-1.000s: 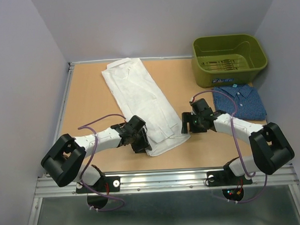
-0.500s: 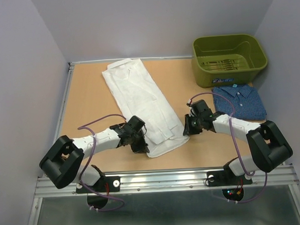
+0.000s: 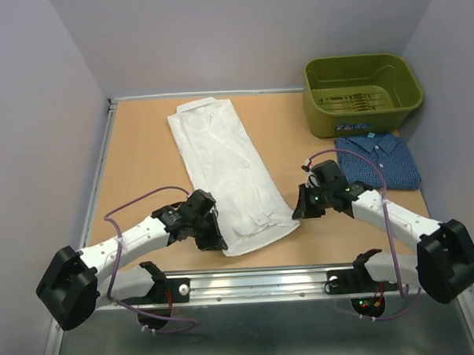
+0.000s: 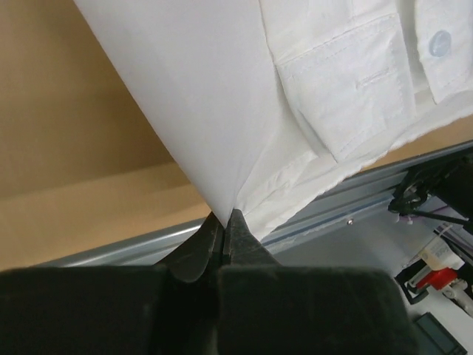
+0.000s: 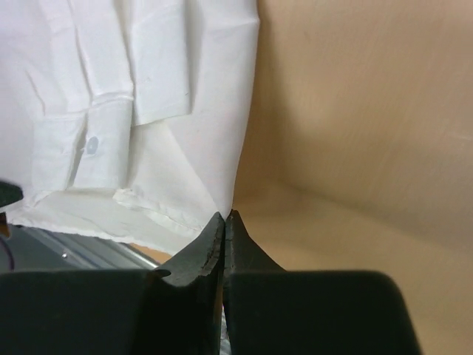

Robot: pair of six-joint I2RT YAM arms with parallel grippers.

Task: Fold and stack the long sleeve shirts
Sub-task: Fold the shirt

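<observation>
The white long sleeve shirt (image 3: 225, 166) lies as a long folded strip from the back centre toward the near edge, collar at the far end. My left gripper (image 3: 219, 243) is shut on its near left corner (image 4: 222, 211); the cloth rises taut from the pinched tips. My right gripper (image 3: 299, 210) is shut on the near right corner (image 5: 228, 213). A buttoned cuff (image 5: 81, 148) shows on the shirt's folded sleeve. The dark blue shirt (image 3: 378, 161) lies folded at the right, in front of the bin, behind my right arm.
An olive-green bin (image 3: 361, 93) stands at the back right, empty. The metal rail (image 3: 265, 282) runs along the near table edge, right under the shirt's hem. Grey walls enclose the wooden table (image 3: 142, 166) on three sides.
Both grippers closed on the white shirt's near corners. The shirt shifted: its near end is pulled toward the front edge and it lies straighter. The left arm swung nearer and higher.
</observation>
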